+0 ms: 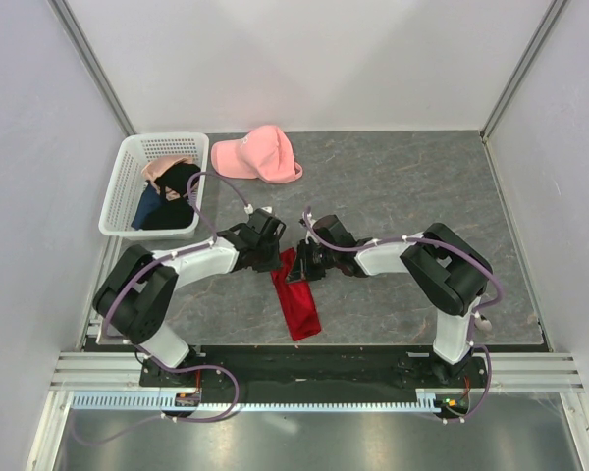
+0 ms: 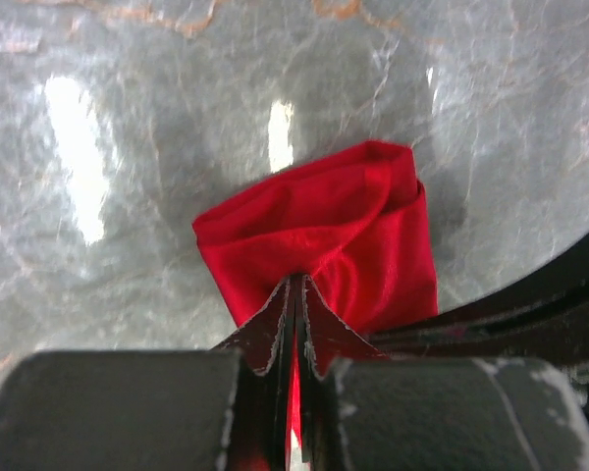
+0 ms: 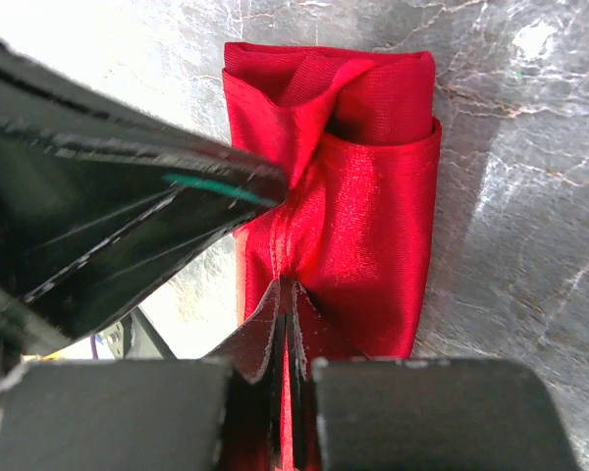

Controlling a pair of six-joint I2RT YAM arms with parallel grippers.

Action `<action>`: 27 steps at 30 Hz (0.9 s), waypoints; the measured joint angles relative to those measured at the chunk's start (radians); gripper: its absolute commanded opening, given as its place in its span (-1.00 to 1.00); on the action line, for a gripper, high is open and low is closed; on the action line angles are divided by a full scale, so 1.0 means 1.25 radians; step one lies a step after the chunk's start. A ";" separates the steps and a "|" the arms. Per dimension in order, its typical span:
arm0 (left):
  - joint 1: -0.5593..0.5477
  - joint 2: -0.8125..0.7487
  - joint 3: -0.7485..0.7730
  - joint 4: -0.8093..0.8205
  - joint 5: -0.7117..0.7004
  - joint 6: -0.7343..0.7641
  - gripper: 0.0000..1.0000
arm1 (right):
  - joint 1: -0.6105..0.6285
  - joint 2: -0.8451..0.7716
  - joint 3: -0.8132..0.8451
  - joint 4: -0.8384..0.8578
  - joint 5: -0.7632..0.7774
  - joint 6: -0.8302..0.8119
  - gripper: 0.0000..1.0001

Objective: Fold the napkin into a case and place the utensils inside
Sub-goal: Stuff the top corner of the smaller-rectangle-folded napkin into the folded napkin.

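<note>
Clenched tight, left gripper [image 2: 293, 294] and right gripper [image 3: 285, 299] both pinch the napkin [image 1: 297, 299], a narrow strip nearward of the pink cap [image 1: 260, 155]: mid-fold, I judge, next needing an even pull-over.

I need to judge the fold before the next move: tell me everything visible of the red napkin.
The napkin is plain bright red cloth with a slight sheen, folded into a narrow layered strip lying on the grey marbled table. The left gripper and right gripper are both shut on its far end, puckering it. A pocket-like opening shows in the layers.
</note>
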 measured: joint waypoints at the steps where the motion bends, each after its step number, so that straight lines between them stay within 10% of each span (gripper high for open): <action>1: -0.001 -0.009 0.000 -0.011 0.000 0.000 -0.82 | 0.001 0.000 0.001 -0.002 0.001 -0.003 -0.96; 27: -0.142 -0.177 -0.102 -0.012 0.133 -0.096 -0.87 | 0.002 -0.252 -0.047 -0.200 0.050 -0.100 -0.45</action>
